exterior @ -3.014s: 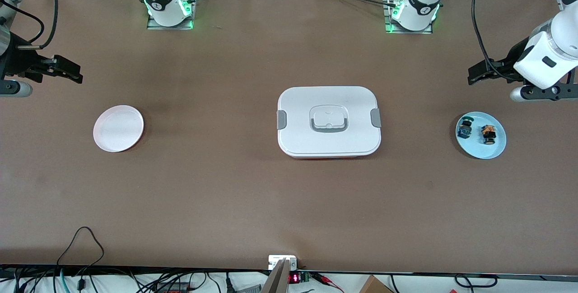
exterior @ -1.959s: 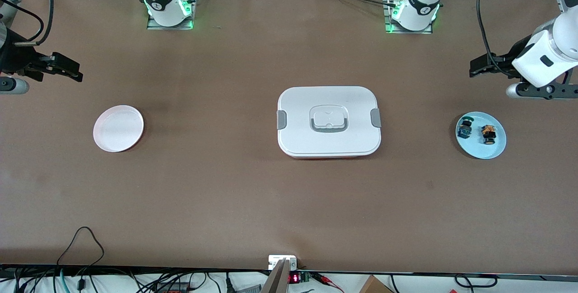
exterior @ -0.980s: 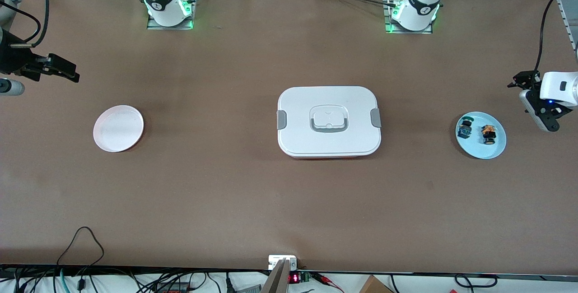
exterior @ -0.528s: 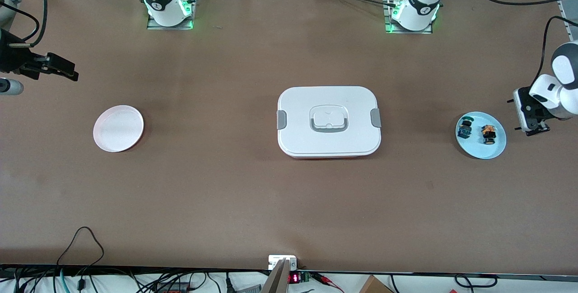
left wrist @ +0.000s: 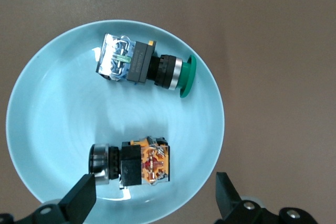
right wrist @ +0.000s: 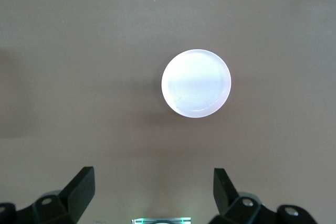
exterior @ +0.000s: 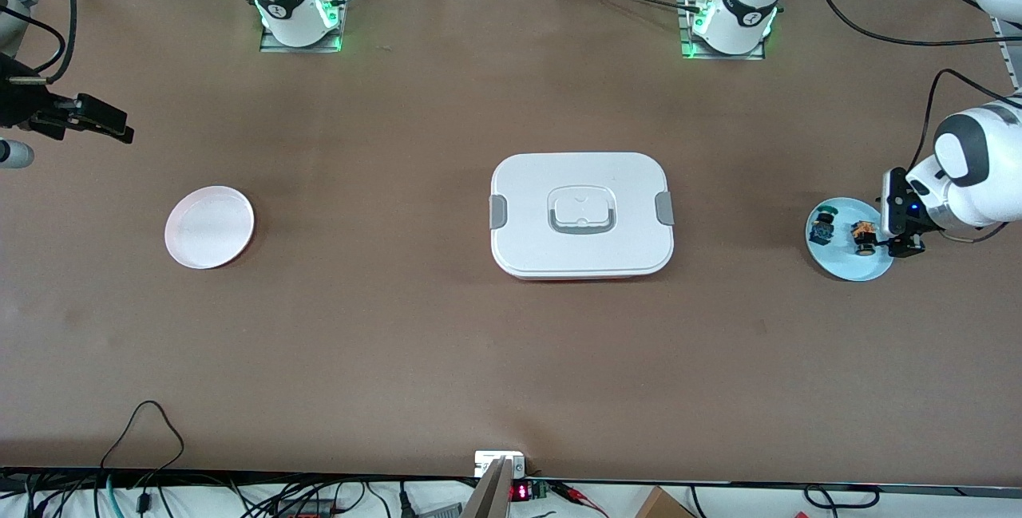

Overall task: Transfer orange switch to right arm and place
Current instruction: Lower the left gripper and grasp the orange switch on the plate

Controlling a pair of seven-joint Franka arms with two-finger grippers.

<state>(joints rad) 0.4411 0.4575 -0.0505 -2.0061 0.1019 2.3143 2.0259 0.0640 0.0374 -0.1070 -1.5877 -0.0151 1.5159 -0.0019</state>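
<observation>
The orange switch [exterior: 862, 235] lies on its side on a light blue plate [exterior: 846, 266] at the left arm's end of the table. In the left wrist view it [left wrist: 134, 165] shows a black body, a silver ring and an orange block end. My left gripper [exterior: 893, 240] hangs over the plate's edge beside the switch. It is open and empty [left wrist: 155, 195], with the switch between and just ahead of its fingertips. My right gripper [exterior: 118, 128] is open and empty [right wrist: 154, 184] at the right arm's end of the table, and that arm waits.
A blue-green switch [exterior: 821, 227] lies on the same blue plate, beside the orange one [left wrist: 144, 66]. A closed white box [exterior: 581, 215] with grey latches sits mid-table. A pink plate [exterior: 209, 227] lies toward the right arm's end and shows in the right wrist view [right wrist: 196, 83].
My left arm has swung in from the table's end, turned its wrist downward and come over the blue plate. My right gripper has drifted slightly toward the table's end.
</observation>
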